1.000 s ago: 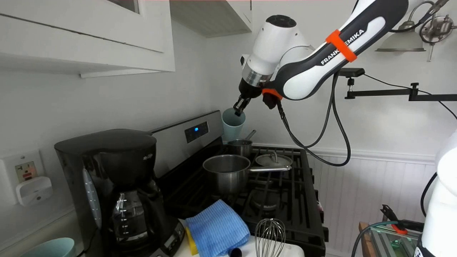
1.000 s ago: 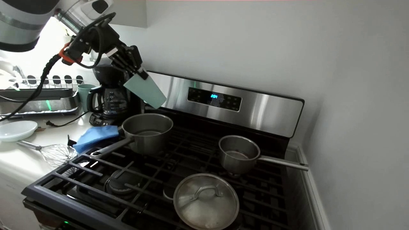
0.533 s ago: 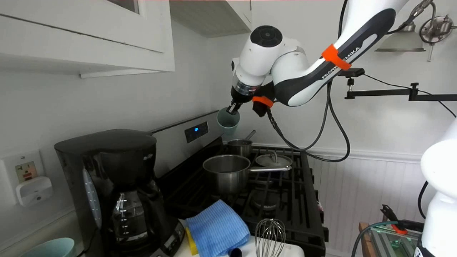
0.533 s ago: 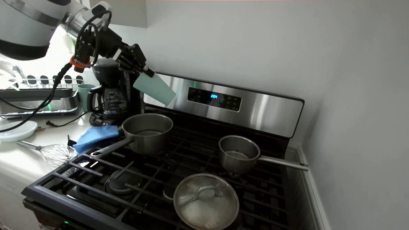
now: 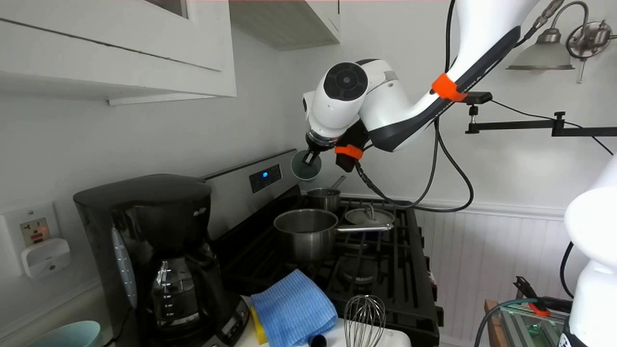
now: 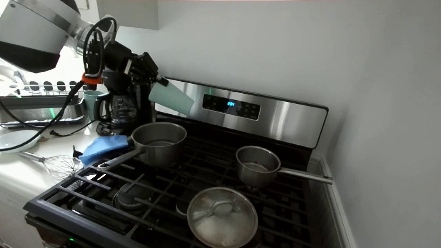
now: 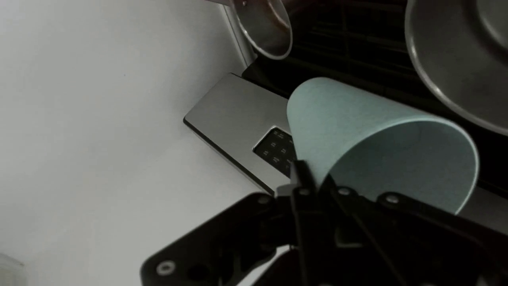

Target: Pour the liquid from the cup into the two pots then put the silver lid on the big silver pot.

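Note:
My gripper (image 6: 162, 81) is shut on the wall of the pale mint cup (image 6: 172, 99) at its rim. The cup lies tipped well over, its mouth toward the coffee maker, above the back of the stove near the big silver pot (image 6: 159, 153). In the wrist view the cup (image 7: 337, 115) shows its bare inner wall; its bottom is hidden, and no liquid can be made out. The smaller pot (image 6: 256, 172) stands farther along the stove, nearer the side wall. The silver lid (image 6: 224, 222) rests on the front grate, handle up, apart from both pots.
Close to the cup rises the stove's back panel (image 6: 275, 120). A black coffee maker (image 5: 159, 212) stands on the counter beside the stove, with a blue cloth (image 5: 295, 308) and a whisk (image 5: 365, 318) in front. Both pot handles (image 6: 120, 159) stick out past their rims. A cabinet (image 5: 289, 24) hangs overhead.
The gripper has carried the cup along the back panel, to the right in one exterior view, and slightly lower. The cup has tipped further, so its mouth now faces the coffee-maker side. Pots and lid stay put.

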Tool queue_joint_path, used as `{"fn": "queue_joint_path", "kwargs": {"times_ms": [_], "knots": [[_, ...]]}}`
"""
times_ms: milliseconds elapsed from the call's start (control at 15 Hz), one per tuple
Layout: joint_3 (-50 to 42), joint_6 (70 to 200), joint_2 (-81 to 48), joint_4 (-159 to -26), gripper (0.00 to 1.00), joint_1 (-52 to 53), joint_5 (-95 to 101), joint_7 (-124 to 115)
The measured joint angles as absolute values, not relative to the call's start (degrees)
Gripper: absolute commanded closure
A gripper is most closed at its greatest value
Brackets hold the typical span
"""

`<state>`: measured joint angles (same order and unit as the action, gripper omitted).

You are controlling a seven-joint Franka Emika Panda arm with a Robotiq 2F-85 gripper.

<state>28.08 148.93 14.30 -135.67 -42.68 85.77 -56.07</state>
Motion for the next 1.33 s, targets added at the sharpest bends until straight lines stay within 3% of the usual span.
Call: {"fn": "queue_joint_path", "kwargs": {"times_ms": [267,733,1333], "knots": [[29.16,146.45,12.15,-134.64,0.99,-42.67,91.96,-62.77],[8.29,136.22,8.34,-134.54,0.99,-17.65,103.66,-70.78],[-1.18,133.91,7.40,-134.53,0.99,-7.96,109.44,-74.46]]}}
